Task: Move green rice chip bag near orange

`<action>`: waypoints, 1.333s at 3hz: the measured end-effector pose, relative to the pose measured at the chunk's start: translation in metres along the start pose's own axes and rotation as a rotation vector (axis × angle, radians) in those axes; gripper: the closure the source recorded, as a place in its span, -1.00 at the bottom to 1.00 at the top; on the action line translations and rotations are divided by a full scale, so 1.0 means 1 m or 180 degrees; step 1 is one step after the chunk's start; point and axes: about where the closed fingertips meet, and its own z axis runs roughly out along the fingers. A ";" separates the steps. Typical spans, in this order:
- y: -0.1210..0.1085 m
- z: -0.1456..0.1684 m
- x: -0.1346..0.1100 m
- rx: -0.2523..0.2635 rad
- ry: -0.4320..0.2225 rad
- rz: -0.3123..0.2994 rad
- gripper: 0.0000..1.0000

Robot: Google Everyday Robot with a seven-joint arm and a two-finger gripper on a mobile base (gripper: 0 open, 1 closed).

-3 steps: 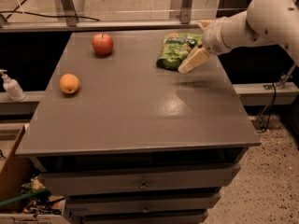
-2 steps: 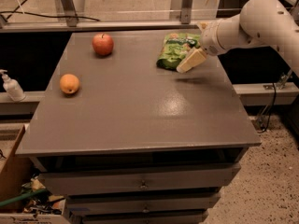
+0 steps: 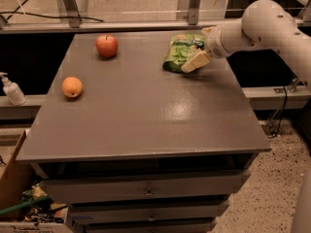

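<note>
The green rice chip bag (image 3: 181,52) lies on the grey table (image 3: 141,110) at the back right. My gripper (image 3: 195,61) is low at the bag's right edge, touching or overlapping it, with the white arm (image 3: 262,23) reaching in from the right. The orange (image 3: 72,87) sits near the table's left edge, far from the bag.
A red apple (image 3: 106,45) sits at the back left of the table. A white pump bottle (image 3: 11,90) stands on a ledge to the left of the table. Drawers (image 3: 146,193) are below the tabletop, and a box of clutter (image 3: 19,203) is on the floor at the lower left.
The arm has shifted slightly left and the gripper has edged a little further onto the bag's right side. The bag, orange and apple have not moved.
</note>
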 end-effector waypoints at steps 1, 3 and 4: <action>0.002 0.005 0.002 -0.0027 0.0017 0.0081 -0.20; 0.006 -0.004 0.009 -0.0055 0.0096 0.0173 0.73; 0.010 -0.014 0.004 -0.0085 0.0067 0.0182 1.00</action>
